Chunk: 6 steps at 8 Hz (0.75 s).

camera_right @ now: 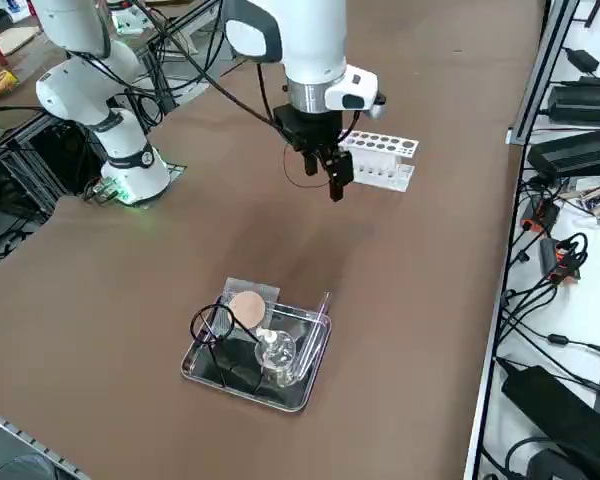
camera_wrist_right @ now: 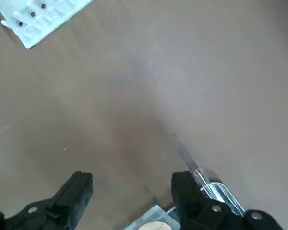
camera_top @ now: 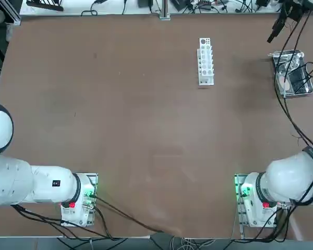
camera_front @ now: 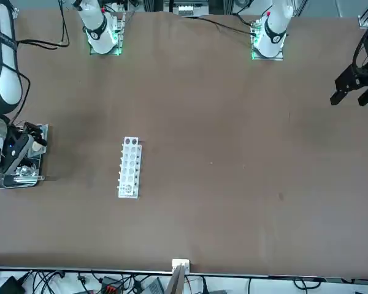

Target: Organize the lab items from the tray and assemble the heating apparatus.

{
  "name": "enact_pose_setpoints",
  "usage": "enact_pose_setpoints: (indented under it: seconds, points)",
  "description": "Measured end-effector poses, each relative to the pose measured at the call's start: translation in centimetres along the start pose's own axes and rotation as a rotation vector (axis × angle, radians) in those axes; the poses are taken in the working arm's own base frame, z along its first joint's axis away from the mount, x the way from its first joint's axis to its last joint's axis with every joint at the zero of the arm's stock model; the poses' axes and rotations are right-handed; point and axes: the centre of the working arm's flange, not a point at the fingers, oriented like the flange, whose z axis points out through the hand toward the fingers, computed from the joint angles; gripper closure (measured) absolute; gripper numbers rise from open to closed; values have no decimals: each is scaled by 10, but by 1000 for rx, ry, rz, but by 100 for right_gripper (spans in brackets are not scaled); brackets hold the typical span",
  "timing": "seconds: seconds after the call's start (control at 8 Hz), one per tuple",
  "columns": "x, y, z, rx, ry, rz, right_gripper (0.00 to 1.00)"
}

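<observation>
Tray point(camera_right: 302, 385) sits near your right table edge, holding burner point(camera_right: 277, 352), ring stand point(camera_right: 213, 328) and mesh point(camera_right: 247, 305); your right gripper point(camera_right: 325, 172) hangs above bare table, jaws wide, nothing held.

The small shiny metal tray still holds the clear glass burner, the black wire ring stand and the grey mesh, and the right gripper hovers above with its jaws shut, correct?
Not quite: the right gripper is open, as the right wrist view shows; the rest stands.
</observation>
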Motion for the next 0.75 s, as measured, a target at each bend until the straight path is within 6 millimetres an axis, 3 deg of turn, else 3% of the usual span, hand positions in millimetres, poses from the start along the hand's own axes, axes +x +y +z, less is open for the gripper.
enact_pose_setpoints:
  seconds: [0.38,0.75]
  points:
    - [3,3,20,28,-12,-14,0]
    - [-5,14,20,4,-49,-152,0]
